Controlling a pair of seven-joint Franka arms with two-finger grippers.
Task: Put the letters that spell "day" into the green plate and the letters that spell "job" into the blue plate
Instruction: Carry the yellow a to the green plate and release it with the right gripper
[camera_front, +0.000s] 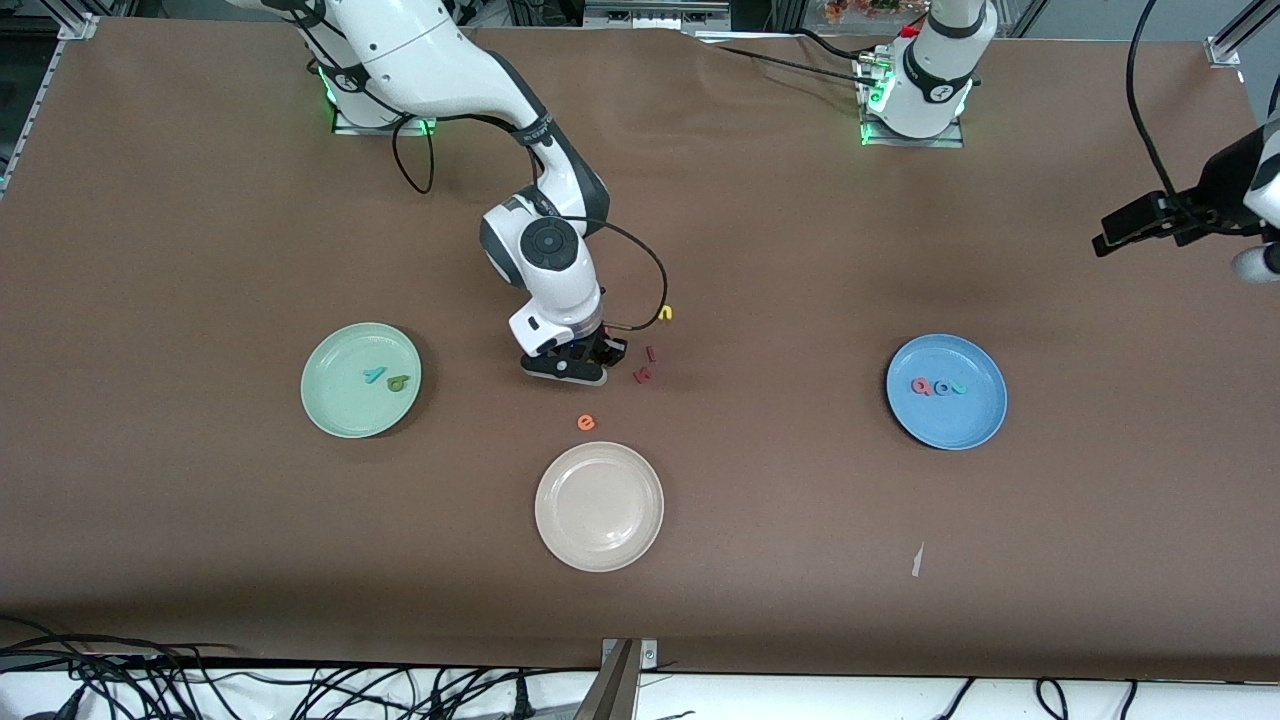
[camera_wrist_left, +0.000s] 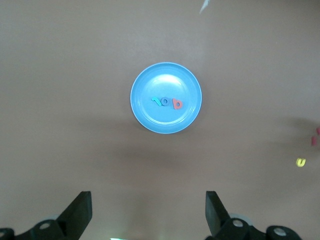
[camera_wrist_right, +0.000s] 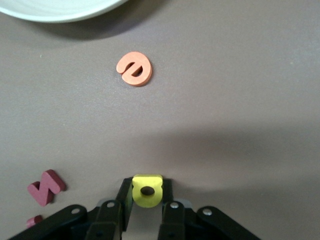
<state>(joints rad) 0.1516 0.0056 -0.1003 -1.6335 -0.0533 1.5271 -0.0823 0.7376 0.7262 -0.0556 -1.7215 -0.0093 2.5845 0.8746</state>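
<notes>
My right gripper (camera_wrist_right: 146, 185) is down at the table's middle, shut on the yellow a (camera_wrist_right: 147, 196); the front view shows the gripper (camera_front: 575, 366) covering that letter. The green plate (camera_front: 335, 415), toward the right arm's end, holds the teal y (camera_front: 374, 376) and dark green d (camera_front: 398, 382). The blue plate (camera_front: 975, 425), toward the left arm's end, holds the coral b (camera_front: 921, 386), blue o (camera_front: 942, 387) and teal j (camera_front: 960, 388). High over that end, my left gripper (camera_wrist_left: 148, 202) waits open and empty, with the blue plate (camera_wrist_left: 145, 82) below.
An orange e (camera_front: 586, 422) lies between the right gripper and the cream-white plate (camera_front: 560, 475). Two dark red letters (camera_front: 643, 375) and a yellow u (camera_front: 666, 313) lie beside the gripper. A paper scrap (camera_front: 917, 560) lies nearer the front camera.
</notes>
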